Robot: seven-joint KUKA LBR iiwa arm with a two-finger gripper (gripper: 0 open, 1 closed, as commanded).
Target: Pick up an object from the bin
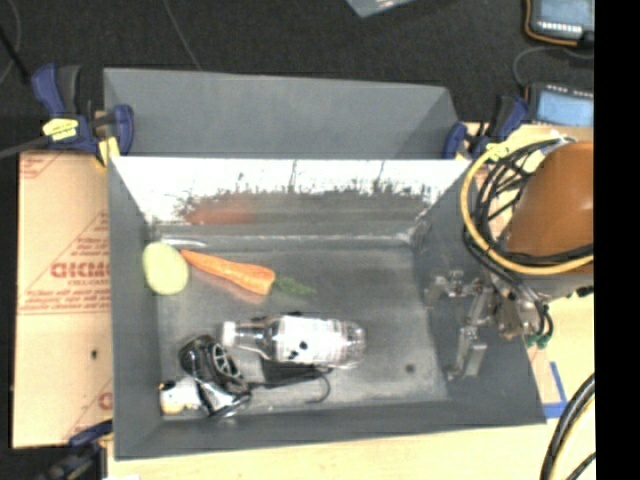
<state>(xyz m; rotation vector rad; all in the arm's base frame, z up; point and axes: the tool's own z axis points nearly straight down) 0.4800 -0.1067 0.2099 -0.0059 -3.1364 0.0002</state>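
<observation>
Much bare floor (pixel 392 303) between hand (pixel 462 358) at right wall (pixel 506 383) and clear bottle (pixel 300 340)

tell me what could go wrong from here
1. The gripper hangs by the right wall of the bin, apart from all the things in it; going down there, it may strike the slope.
2. The bottle lies against the black corded thing, so lifting one could drag the other.
3. The bottle is clear, round and smooth, so it may slip.
</observation>
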